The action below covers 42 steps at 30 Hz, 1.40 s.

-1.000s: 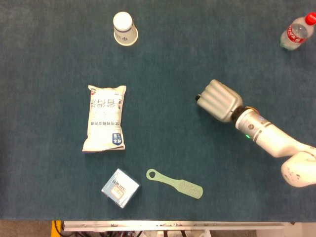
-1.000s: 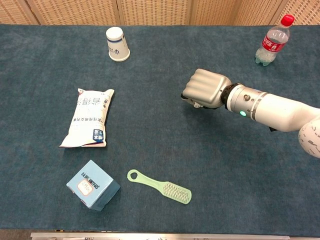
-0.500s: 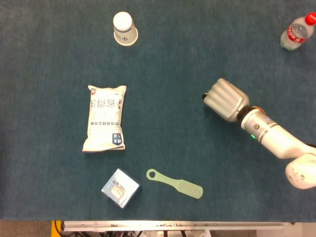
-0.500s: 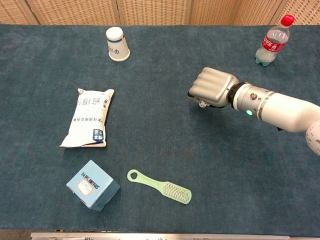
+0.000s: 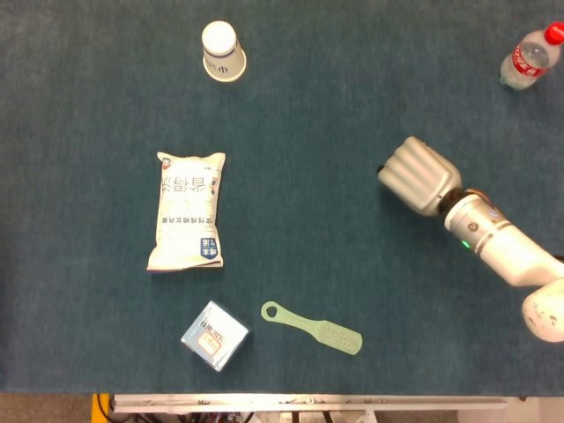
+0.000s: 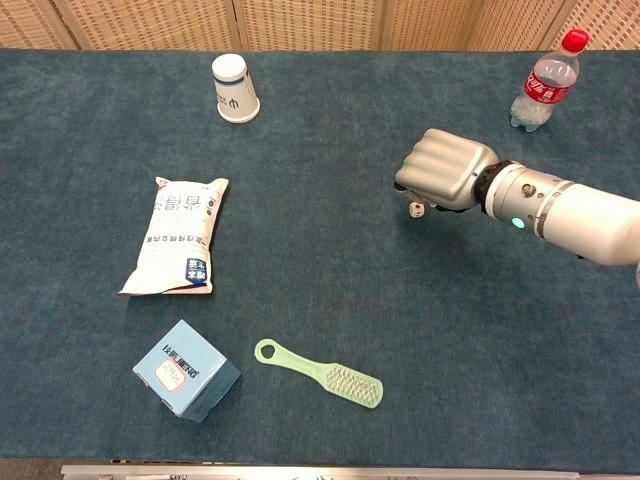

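Note:
My right hand (image 5: 418,175) (image 6: 444,170) is down on the blue-green tablecloth (image 5: 300,115) right of centre, fingers curled into a fist with a small white die at its fingertips. The next nearest things are a clear bottle with a red cap (image 5: 530,55) (image 6: 545,83) at the far right and a pale green brush (image 5: 312,328) (image 6: 318,373) lying flat near the front edge. Only the die touches the hand. My left hand is in neither view.
A white snack bag (image 5: 188,210) (image 6: 175,235) lies flat at the left. An upturned paper cup (image 5: 221,50) (image 6: 234,88) stands at the back, left of centre. A small blue box (image 5: 214,335) (image 6: 185,369) sits near the front edge, left of the brush.
My right hand, still curled into a fist, has drawn back to the right, away from the table's middle. The small white die has moved along with it; nothing else on the table has moved.

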Available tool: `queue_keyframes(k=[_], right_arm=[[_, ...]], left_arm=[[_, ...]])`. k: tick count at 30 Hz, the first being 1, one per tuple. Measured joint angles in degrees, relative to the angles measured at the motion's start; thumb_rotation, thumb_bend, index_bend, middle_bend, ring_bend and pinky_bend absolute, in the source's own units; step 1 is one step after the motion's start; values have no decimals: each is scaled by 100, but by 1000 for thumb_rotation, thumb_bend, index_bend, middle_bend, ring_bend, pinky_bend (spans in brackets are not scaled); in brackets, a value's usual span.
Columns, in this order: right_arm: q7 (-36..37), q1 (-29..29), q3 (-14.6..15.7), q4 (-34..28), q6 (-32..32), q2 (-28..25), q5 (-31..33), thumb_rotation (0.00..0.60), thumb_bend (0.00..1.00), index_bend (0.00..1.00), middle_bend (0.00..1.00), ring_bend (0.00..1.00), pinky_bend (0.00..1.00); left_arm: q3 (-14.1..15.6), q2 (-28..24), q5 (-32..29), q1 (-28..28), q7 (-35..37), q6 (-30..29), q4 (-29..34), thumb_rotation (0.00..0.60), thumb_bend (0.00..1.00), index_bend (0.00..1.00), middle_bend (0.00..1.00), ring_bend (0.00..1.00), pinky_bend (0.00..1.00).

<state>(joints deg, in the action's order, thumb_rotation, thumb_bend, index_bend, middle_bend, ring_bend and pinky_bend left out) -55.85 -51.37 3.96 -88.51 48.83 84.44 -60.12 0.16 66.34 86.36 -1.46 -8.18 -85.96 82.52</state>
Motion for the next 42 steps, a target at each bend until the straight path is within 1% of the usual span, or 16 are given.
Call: queue_keyframes(k=[6,14,24,42], right_arm=[[159,82,42,-118,146,-176,-152,600,1000,557,915,939,954],[187,123,61,-73,156,-222,-64,600,1000,571,915,939,954],[245,47,-19,179,-6,-69,138,600,1000,572,916,941,954],[178,-139,-23,505,-207,212,454,600,1000,571,918,943,954]], left_arm=[[-2,4,-19,-6,-15,26,-4,600,0,365,275,218,374],[-5,10,-36,-3,-54,29,18,600,0,365,275,219,374],[-7,-2,-51,-3,-29,43,25,600,0,365,275,219,374],[-7,-21,-46,6,17,28,24,600,0,365,276,219,374]])
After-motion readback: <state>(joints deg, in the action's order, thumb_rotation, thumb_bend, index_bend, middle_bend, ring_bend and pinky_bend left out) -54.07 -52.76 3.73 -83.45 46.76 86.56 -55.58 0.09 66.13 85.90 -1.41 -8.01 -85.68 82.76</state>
